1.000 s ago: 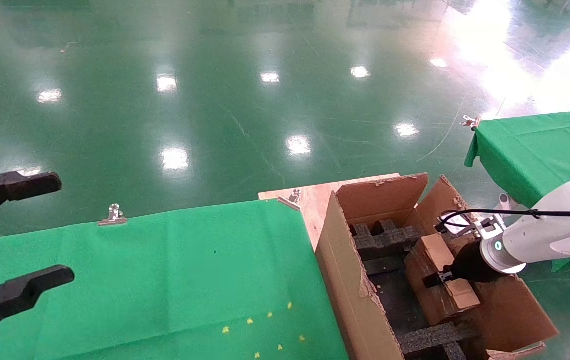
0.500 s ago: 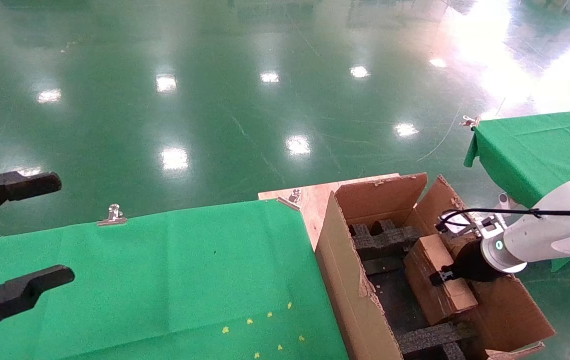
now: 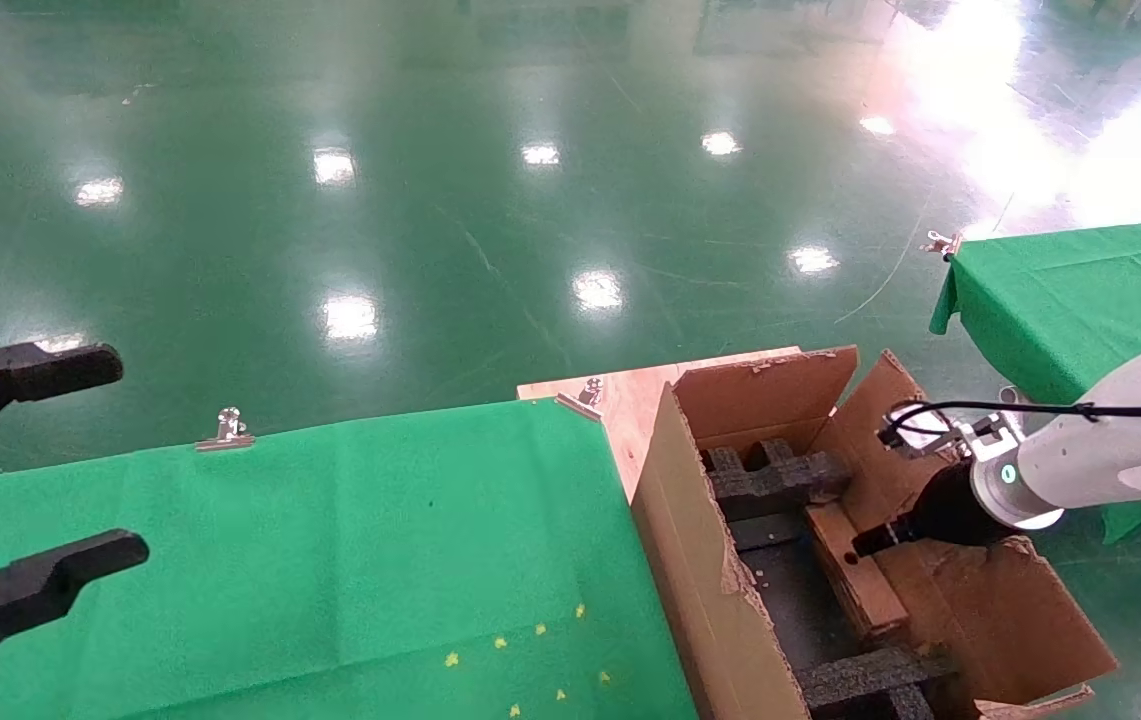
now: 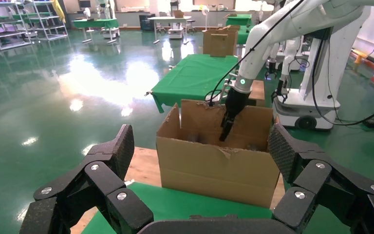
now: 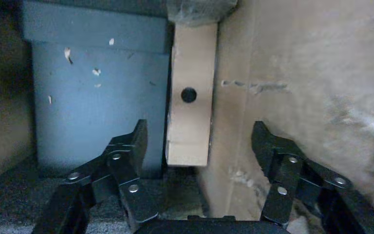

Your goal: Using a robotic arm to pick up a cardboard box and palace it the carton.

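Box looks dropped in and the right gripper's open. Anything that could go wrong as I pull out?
The right gripper is open, its fingers clear above the cardboard box, which stands on edge against the carton wall. A retreat that dips could snag and tip it. The ragged torn flaps beside the wrist might catch the cable.

Brown carton (image 3: 700, 590), green cloth (image 3: 330, 550)
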Action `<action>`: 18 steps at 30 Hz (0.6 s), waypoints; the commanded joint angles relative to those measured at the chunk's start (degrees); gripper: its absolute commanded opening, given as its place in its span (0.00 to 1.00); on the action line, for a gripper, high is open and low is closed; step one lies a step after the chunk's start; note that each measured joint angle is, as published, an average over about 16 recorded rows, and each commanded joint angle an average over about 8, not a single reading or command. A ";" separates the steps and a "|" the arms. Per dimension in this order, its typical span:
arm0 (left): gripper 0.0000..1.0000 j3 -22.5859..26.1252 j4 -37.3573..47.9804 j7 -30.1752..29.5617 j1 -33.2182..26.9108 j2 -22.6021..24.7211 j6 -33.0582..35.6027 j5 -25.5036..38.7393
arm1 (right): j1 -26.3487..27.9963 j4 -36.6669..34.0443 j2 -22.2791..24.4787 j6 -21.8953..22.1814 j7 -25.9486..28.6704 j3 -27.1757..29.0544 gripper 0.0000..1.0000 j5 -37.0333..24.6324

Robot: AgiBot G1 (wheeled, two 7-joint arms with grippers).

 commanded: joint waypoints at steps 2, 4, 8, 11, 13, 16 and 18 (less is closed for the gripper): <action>1.00 0.00 0.00 0.00 0.00 0.00 0.00 0.00 | 1.40 1.07 0.51 0.37 0.21 -0.01 1.00 -0.44; 1.00 0.00 0.00 0.00 0.00 0.00 0.00 0.00 | 3.42 2.49 1.04 0.61 0.12 0.18 1.00 -0.89; 1.00 0.00 0.00 0.00 0.00 0.00 0.00 0.00 | 8.84 7.09 2.73 0.43 -0.51 1.02 1.00 -1.58; 1.00 0.00 0.00 0.00 0.00 0.00 0.00 0.00 | 13.57 12.44 5.13 -0.59 -2.16 2.48 1.00 -1.19; 1.00 0.00 0.00 0.00 0.00 0.00 0.00 0.00 | 16.57 16.53 7.22 -1.77 -4.00 3.86 1.00 -0.26; 1.00 0.00 0.00 0.00 0.00 0.00 0.00 0.00 | 20.10 22.04 10.60 -4.58 -7.39 6.37 1.00 2.52; 1.00 0.00 0.00 0.00 0.00 0.00 0.00 0.00 | 21.61 24.51 12.54 -7.08 -9.75 8.09 1.00 5.15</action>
